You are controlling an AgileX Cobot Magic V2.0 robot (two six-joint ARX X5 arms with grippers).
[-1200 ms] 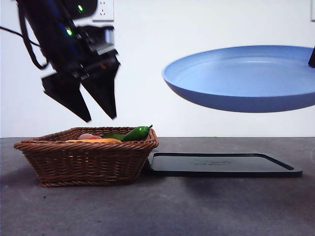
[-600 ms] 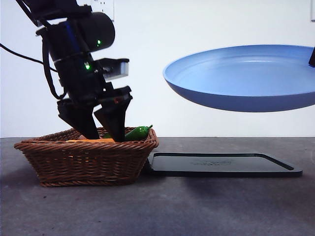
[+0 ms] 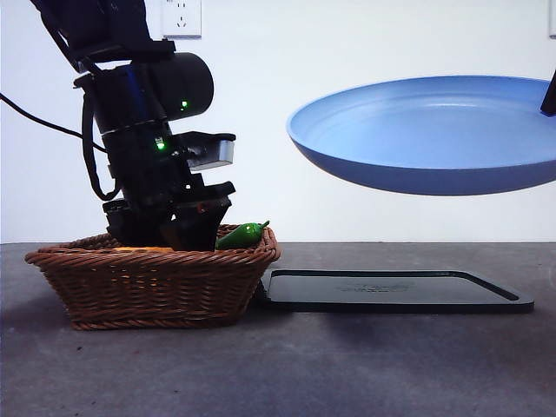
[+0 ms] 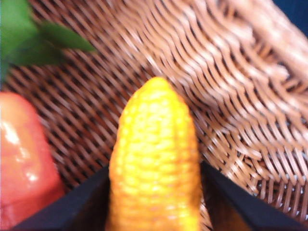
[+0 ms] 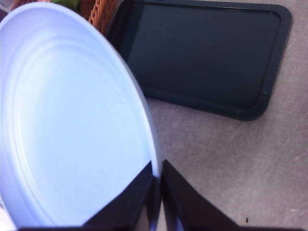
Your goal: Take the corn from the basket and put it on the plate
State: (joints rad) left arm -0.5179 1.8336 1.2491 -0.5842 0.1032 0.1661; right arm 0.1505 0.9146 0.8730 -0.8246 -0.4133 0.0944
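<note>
While left gripper (image 4: pixel 154 211) straddles corn (image 4: pixel 155 159), plate (image 3: pixel 434 130) aloft

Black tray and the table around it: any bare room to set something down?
The black tray lies bare, directly under the blue plate that the right gripper holds aloft by its rim. Bare table runs in front of tray and wicker basket. The basket is crowded: left gripper around the corn, green pepper, orange-red fruit.

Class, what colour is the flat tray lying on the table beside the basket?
Black, with a glossy surface; the tray shows best in the right wrist view, lying beside the basket.
</note>
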